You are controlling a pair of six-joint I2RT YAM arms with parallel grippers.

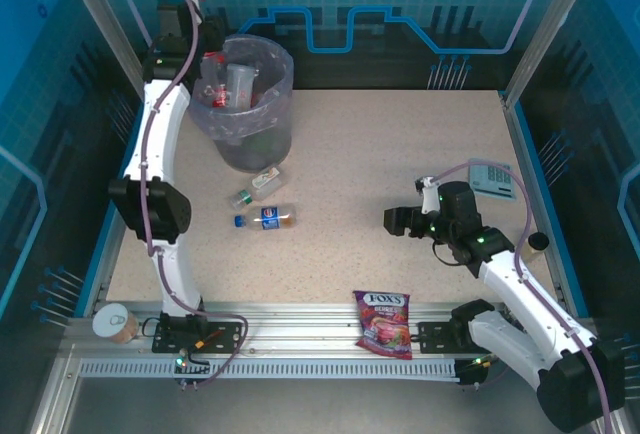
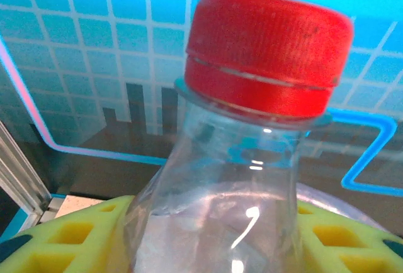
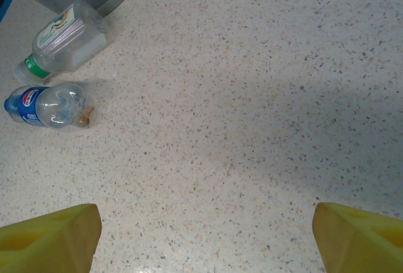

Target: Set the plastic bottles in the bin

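Red-capped bottle (image 2: pixel 264 128) is right up in the left wrist cam, neck up, pinched between the yellow fingers (image 2: pixel 69 238) of the left end effector (image 2: pixel 208 248). So that one's closed on a bottle, hanging at the far-left rim of the bin (image 1: pixel 283 66). My guess is the drop is the step in hand.

The bin has several bottles in it. Two more lie on the table (image 1: pixel 400 134), both on the near side of the bin:
- a green-capped bottle (image 1: pixel 257 186) just beside the bin's base, lying diagonal
- a blue-labelled bottle (image 1: pixel 266 218) a bit nearer, long axis running left-right, cap pointing left

Right end effector (image 1: pixel 395 220) is spread wide and empty, well to the right of the bin. The blue one lies straight to its left, bottom end toward it. I'd say the right arm is the one for it, jaws set across that axis.
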